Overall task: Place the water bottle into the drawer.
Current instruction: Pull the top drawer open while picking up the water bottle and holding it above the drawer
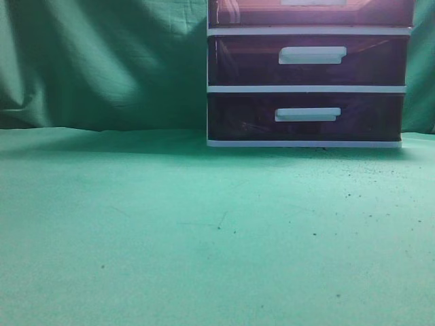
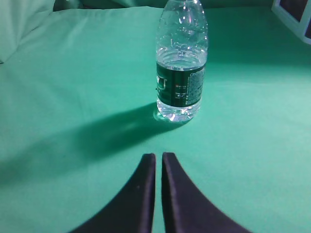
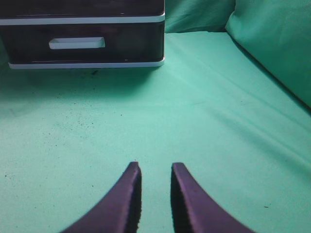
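A clear water bottle (image 2: pixel 182 63) with a dark green label stands upright on the green cloth in the left wrist view. It is ahead of my left gripper (image 2: pixel 159 155) and apart from it. That gripper is shut and empty. The drawer (image 1: pixel 312 13), with its reddish-brown front, is the top one of a white-framed unit, cut off by the top edge of the exterior view. My right gripper (image 3: pixel 155 166) is slightly open and empty, low over the cloth, well short of the unit (image 3: pixel 82 63). Neither the bottle nor a gripper shows in the exterior view.
Two darker purple drawers (image 1: pixel 309 61) with white bar handles sit below the top drawer. A corner of the unit (image 2: pixel 294 9) shows at the top right of the left wrist view. Green cloth (image 1: pixel 204 231) covers the table and hangs as a backdrop. It rises in folds at the right (image 3: pixel 272 43).
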You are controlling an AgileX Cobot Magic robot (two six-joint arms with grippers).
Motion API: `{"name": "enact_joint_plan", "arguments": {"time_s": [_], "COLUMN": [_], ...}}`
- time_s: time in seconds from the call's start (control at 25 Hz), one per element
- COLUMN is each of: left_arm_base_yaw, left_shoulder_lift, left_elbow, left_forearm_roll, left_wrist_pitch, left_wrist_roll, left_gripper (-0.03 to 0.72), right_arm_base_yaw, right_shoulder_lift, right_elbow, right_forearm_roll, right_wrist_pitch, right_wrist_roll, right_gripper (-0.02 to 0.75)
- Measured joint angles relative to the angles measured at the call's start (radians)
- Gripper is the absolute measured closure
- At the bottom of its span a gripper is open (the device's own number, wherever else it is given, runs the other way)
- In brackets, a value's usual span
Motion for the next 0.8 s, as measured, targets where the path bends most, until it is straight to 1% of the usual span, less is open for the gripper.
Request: {"name": "enact_joint_plan", "arguments": {"time_s": [0.72, 0.8], "left_arm_base_yaw": [0.0, 0.0], "left_shoulder_lift": [0.0, 0.0], "left_elbow": [0.0, 0.0], "left_forearm_roll": [0.0, 0.024], "left_wrist_pitch": [0.0, -0.002], "left_wrist_roll": [0.0, 0.0], "left_gripper": [0.688, 0.688], "right_arm_base_yaw": [0.0, 0.0], "right_shoulder_lift": [0.0, 0.0], "right_elbow": [0.0, 0.0], "right_forearm_roll": [0.0, 0.0], "right_wrist_pitch": [0.0, 0.0], "right_wrist_roll": [0.0, 0.0], "right_gripper": [0.567, 0.567]}}
